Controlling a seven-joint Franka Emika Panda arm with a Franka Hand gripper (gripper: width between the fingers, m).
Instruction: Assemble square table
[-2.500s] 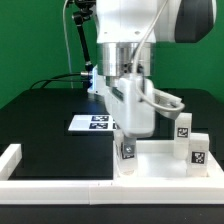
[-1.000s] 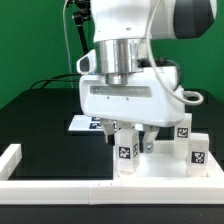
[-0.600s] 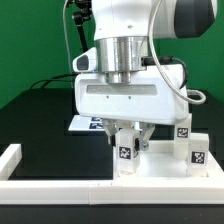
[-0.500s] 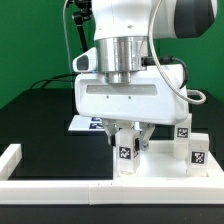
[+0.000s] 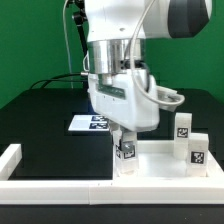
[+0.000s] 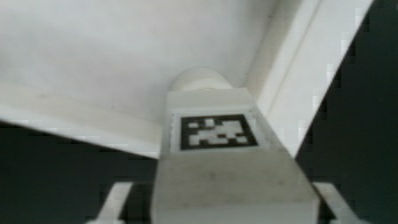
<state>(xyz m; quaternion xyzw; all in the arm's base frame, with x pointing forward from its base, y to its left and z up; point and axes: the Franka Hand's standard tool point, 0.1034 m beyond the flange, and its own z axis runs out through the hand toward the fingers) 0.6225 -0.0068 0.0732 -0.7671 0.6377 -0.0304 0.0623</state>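
Presently the gripper (image 5: 125, 144) clamps a tagged leg (image 5: 125, 152) upright over the square tabletop's (image 5: 160, 161) corner near the desk's front edge; two already attached legs (image 5: 190, 140) stand rightward. Next, probably, careful screwing into the corner.

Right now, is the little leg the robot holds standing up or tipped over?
Standing up. The leg rises straight from the square table corner, between the closed jaws.

A white leg (image 5: 125, 153) with a black-and-white checkered tag is seen on the white slab (image 5: 160, 165). The table (image 5: 45, 125) is black; the backdrop (image 5: 30, 40) is green.
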